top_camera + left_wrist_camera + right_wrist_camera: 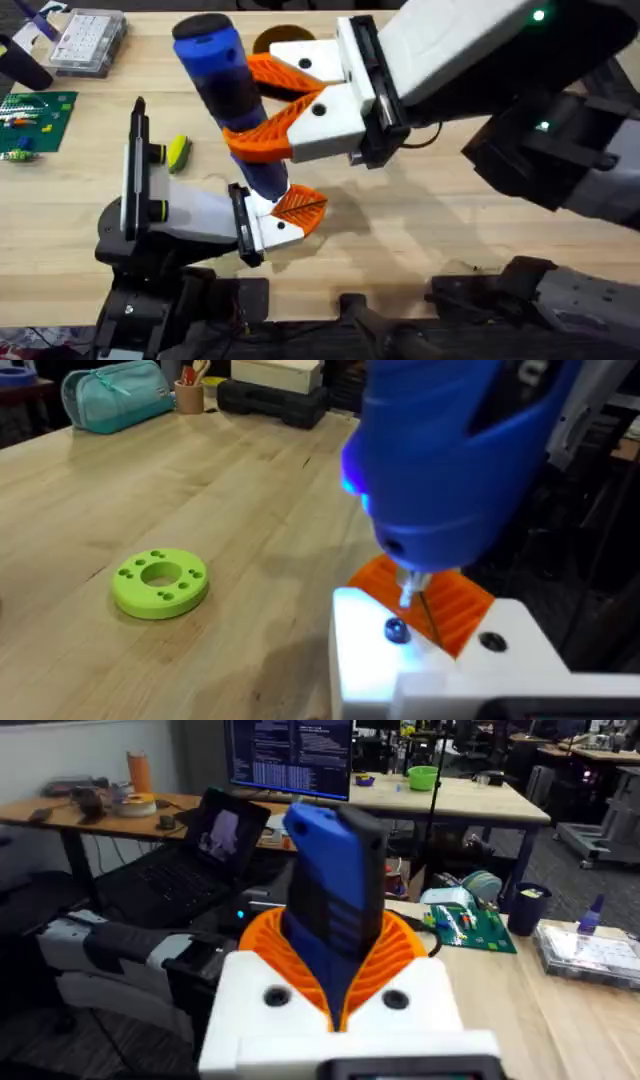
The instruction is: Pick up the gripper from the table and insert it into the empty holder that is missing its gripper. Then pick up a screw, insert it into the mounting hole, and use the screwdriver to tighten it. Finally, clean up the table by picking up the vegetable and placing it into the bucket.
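screwdriver point(228, 100) clenched in right gripper point(285, 105), bit on gripper point(290, 212); left jaws unclear

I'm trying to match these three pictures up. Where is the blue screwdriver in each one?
Overhead: screwdriver upper middle, clamped in the right gripper.
Left wrist: screwdriver fills the upper right, bit down on the white block.
Right wrist: screwdriver centre, upright between orange fingers.
Shared landmark: the gripper's orange ribbed tip.
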`<action>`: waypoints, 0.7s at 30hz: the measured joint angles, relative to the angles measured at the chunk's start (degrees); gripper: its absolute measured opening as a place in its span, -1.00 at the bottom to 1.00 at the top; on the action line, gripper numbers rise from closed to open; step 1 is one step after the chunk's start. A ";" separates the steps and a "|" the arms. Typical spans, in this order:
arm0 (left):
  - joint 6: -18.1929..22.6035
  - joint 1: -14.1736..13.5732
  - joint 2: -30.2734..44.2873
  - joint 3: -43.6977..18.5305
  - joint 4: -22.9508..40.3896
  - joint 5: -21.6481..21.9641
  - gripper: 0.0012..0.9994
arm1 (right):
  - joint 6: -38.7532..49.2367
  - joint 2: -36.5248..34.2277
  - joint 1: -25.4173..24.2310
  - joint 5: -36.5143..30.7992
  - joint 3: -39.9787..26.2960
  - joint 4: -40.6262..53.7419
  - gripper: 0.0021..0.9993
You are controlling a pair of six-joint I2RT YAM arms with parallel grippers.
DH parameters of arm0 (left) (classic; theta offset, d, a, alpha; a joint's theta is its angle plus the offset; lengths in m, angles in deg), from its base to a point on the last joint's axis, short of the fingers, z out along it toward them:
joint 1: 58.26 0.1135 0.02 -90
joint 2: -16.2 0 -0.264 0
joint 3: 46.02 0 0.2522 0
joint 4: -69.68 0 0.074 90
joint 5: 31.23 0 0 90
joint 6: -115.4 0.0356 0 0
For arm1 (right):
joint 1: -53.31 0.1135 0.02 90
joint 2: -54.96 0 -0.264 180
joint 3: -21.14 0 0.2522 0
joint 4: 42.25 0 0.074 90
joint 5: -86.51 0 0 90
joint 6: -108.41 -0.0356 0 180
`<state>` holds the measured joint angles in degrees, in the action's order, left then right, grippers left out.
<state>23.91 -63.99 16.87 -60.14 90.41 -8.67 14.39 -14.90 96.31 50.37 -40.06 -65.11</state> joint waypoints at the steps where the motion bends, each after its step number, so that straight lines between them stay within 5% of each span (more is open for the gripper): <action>1: 0.00 0.00 0.01 0.00 0.00 0.00 -0.97 | 0.02 0.00 0.00 0.01 0.00 0.10 -0.95; 21: -0.01 -0.01 0.00 0.00 -0.02 0.14 -0.97 | -0.08 -0.01 0.00 0.04 0.02 -8.19 -0.95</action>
<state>23.90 -64.00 16.87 -60.14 90.38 -8.53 14.31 -14.91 96.31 50.42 -40.04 -73.30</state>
